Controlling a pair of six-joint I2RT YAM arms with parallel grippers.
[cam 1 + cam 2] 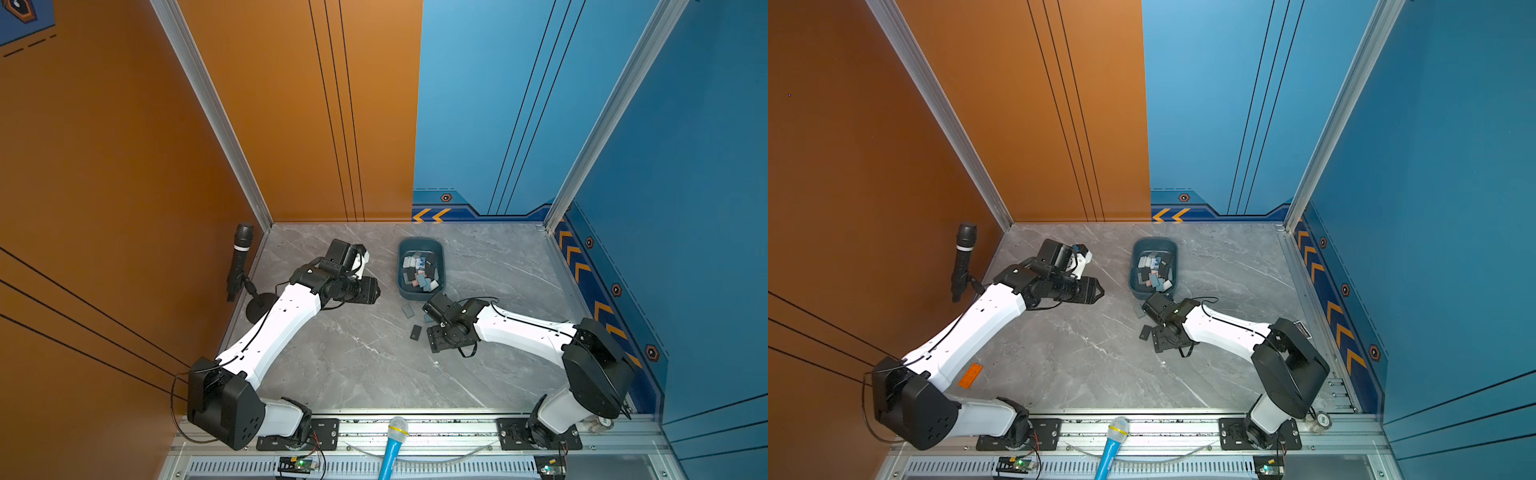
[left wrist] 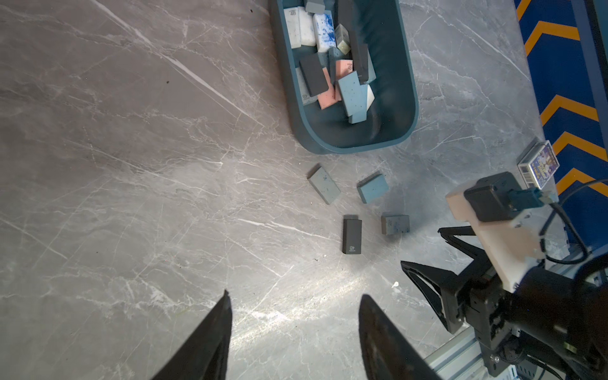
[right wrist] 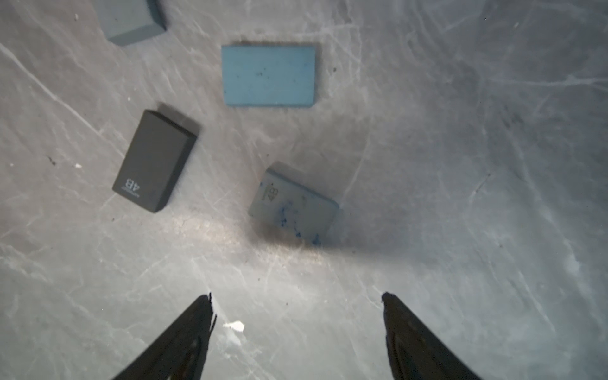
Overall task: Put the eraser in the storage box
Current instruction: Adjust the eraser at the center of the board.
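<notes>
The teal storage box (image 1: 419,240) (image 2: 413,108) stands at the back of the table with several erasers inside. Loose erasers lie in front of it: a black one (image 3: 154,161) (image 1: 415,332), a blue one (image 3: 268,75) (image 2: 372,188), a grey one (image 2: 324,185) (image 1: 408,311), and a blue-speckled pale one (image 3: 292,205) that looks tilted over a dark shadow. My right gripper (image 3: 297,296) (image 2: 421,246) hangs open just short of the speckled eraser, holding nothing. My left gripper (image 2: 295,293) (image 1: 376,291) is open and empty, left of the box.
A small printed card box (image 2: 538,164) lies by the right wall. A black microphone on a stand (image 1: 240,262) is at the left edge and a blue microphone (image 1: 392,444) at the front rail. An orange piece (image 1: 970,376) lies beside the left arm.
</notes>
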